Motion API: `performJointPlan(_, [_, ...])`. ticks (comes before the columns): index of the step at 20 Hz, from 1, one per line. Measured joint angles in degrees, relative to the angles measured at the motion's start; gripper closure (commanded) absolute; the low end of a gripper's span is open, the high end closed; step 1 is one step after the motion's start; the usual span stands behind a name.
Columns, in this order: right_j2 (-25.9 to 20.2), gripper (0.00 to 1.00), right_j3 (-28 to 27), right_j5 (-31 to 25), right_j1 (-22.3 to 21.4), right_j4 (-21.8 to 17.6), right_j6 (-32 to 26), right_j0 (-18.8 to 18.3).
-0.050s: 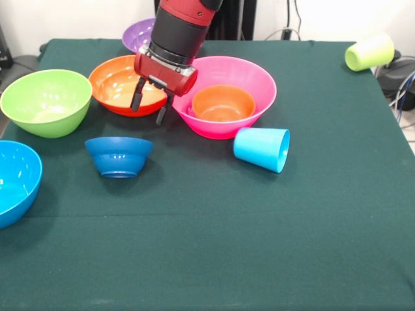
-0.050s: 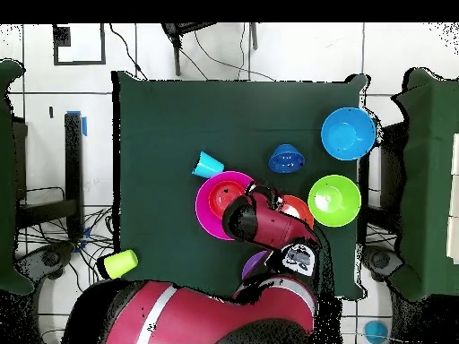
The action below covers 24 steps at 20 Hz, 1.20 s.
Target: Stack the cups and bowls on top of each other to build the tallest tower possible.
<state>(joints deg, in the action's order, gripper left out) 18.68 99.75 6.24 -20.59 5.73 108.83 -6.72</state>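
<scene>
My pincer (image 1: 150, 103) hangs low over the table (image 1: 214, 233), its two dark fingers spread apart with nothing between them. One fingertip points down into the orange-red bowl (image 1: 117, 84), the other sits in the gap between that bowl and the large pink bowl (image 1: 249, 78). I cannot tell whether either tip touches a rim.

Just beside my pincer, the pink bowl stands upright with the small orange bowl (image 1: 223, 103) nested inside it. The purple bowl (image 1: 137, 34) lies behind my wrist, mostly hidden by the arm. Out past the orange-red bowl, on the side away from the pink one, the lime green bowl (image 1: 45, 100) stands upright. The small dark blue bowl (image 1: 118, 155) lies tipped on its side by itself below my fingertips in the front view, and beyond it the light blue bowl (image 1: 16, 181) is cut by the picture's edge.

The light blue cup (image 1: 262, 148) lies tipped on its side, touching or nearly touching the pink bowl's outer wall. The lime green cup (image 1: 369, 52) lies on its side well apart, at the table's corner.
</scene>
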Motion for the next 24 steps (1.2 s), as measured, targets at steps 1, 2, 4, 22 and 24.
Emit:
performJointPlan(1, [0.0, 0.0, 0.0, 0.0, 0.0, 0.1, 0.0, 0.0])
performJointPlan(2, [0.0, 0.0, 0.1, 0.0, -0.1, 0.2, 0.0, 0.0])
performJointPlan(4, [-0.1, 0.0, 0.5, 0.0, -0.7, 0.2, 0.0, -0.1])
performJointPlan(22, [0.1, 0.0, 4.4, -7.0, -11.1, 0.2, 0.0, -9.4])
performJointPlan(24, [0.1, 0.0, 4.8, -7.0, -11.0, 0.2, 0.0, -9.6])
